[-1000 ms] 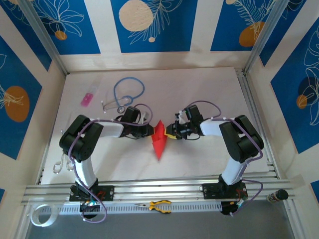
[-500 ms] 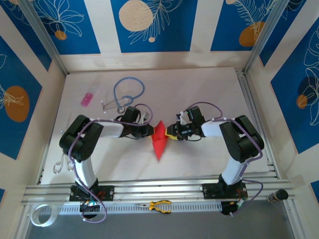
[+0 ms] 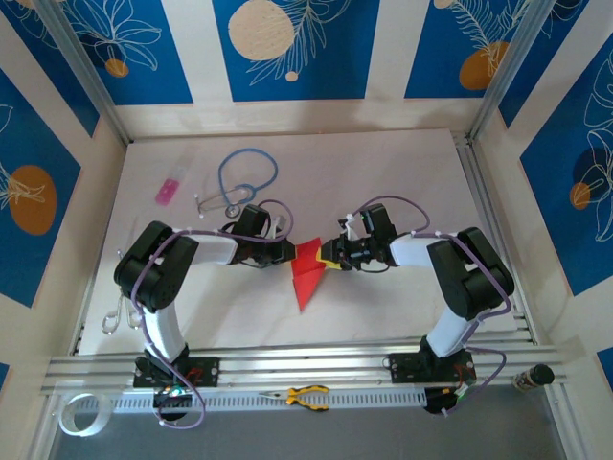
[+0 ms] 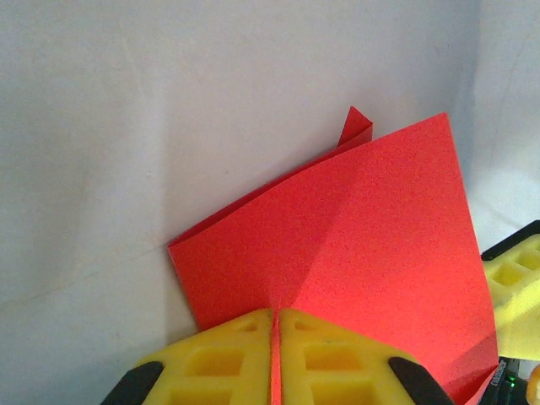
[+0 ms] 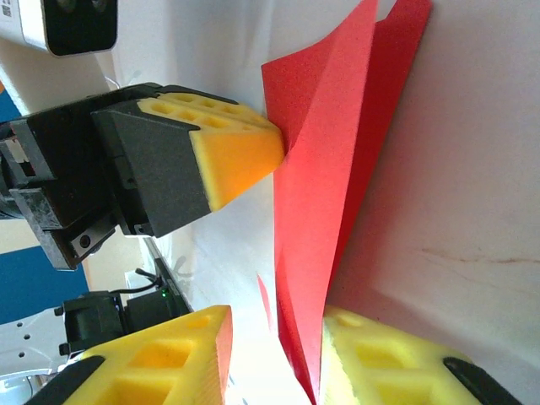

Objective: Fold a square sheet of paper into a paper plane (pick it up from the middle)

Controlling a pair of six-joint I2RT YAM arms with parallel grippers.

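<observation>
The red paper plane (image 3: 306,275) lies mid-table as a pointed dart, tip toward the near edge, with its upper flap lifted. My left gripper (image 3: 291,252) comes in from the left and is shut on a fold of the paper plane (image 4: 363,228), the red sheet pinched between its yellow fingers (image 4: 329,346). From the right, my right gripper (image 3: 328,257) stands open around the raised flap (image 5: 325,169), which rests against its right finger (image 5: 380,354). The left finger (image 5: 169,354) is apart from the paper. The left gripper's yellow pad (image 5: 240,152) touches the sheet's far side.
A blue stethoscope (image 3: 246,179) and a small pink item (image 3: 168,191) lie at the back left. Yellow-handled pliers (image 3: 305,395) rest on the front rail, with a white tape roll (image 3: 77,412) at the near left. Frame posts and walls enclose the table.
The plane's upper flap has spread out to the right, so the red shape looks wider at the top. The right gripper shifted slightly; the left gripper stayed shut in place.
</observation>
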